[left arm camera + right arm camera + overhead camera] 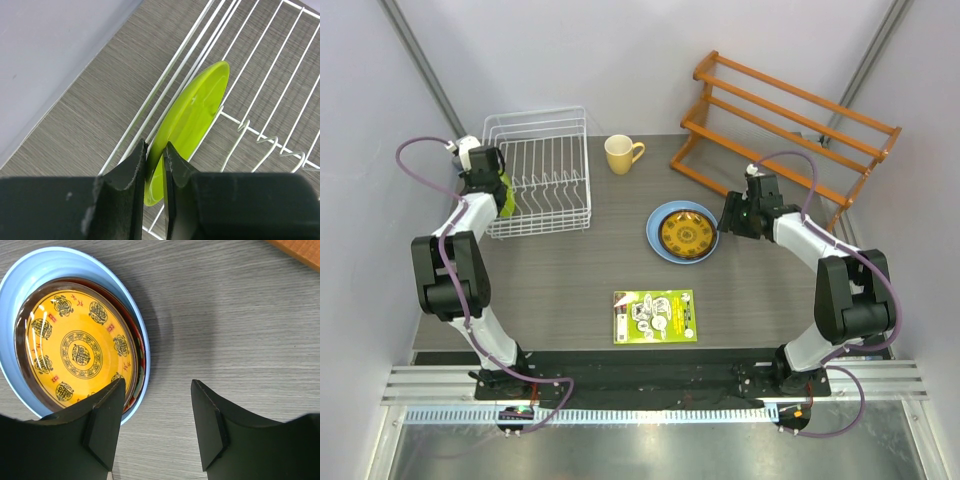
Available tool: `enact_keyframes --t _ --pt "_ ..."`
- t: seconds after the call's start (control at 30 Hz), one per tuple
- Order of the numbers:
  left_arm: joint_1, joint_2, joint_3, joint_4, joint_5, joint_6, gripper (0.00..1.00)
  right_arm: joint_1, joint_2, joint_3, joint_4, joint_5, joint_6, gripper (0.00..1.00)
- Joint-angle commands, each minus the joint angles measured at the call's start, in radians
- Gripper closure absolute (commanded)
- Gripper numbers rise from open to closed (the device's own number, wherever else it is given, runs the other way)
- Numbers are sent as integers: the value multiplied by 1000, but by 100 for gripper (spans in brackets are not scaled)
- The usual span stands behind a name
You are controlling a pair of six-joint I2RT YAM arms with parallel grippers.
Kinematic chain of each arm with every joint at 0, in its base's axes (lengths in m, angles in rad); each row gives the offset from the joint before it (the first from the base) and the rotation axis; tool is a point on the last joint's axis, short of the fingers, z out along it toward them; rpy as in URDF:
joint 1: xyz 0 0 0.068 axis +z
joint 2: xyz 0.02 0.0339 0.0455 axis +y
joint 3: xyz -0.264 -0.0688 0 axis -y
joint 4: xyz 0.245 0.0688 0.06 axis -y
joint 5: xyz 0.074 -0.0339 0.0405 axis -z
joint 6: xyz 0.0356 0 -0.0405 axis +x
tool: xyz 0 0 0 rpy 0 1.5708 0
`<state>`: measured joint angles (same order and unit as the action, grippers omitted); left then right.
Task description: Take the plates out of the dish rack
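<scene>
The white wire dish rack (560, 125) stands at the back left. My left gripper (503, 192) is shut on the rim of the lime green plate (192, 120), which stands on edge at the rack's left side (165, 80). The yellow patterned plate (687, 232) lies on the dark red plate (141, 347), stacked on the light blue plate (656, 237) at table centre. My right gripper (728, 216) is open and empty just right of that stack, which also shows in the right wrist view (75, 350).
A yellow mug (620, 154) stands right of the rack. An orange wooden slatted rack (790, 125) is at the back right. A green printed card (655, 316) lies near the front edge. Grey walls close in on both sides.
</scene>
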<state>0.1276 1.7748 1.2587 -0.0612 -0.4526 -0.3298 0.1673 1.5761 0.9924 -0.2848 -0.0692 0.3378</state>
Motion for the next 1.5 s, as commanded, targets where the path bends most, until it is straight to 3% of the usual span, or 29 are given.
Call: enact_keyframes --t 0.0,1.1,1.23,1.47 --pt "9 -6 45 23 -3 -28 100 -2 -28 -1 27 2 -11 39" --pt "9 -279 39 -72 -6 94 100 -2 -79 -28 26 14 -13 39" --pt "9 -340 33 -97 98 33 100 -2 -110 -17 24 11 -6 39" --pt "4 -391 -36 -86 486 -139 100 -2 -160 38 6 -56 10 39"
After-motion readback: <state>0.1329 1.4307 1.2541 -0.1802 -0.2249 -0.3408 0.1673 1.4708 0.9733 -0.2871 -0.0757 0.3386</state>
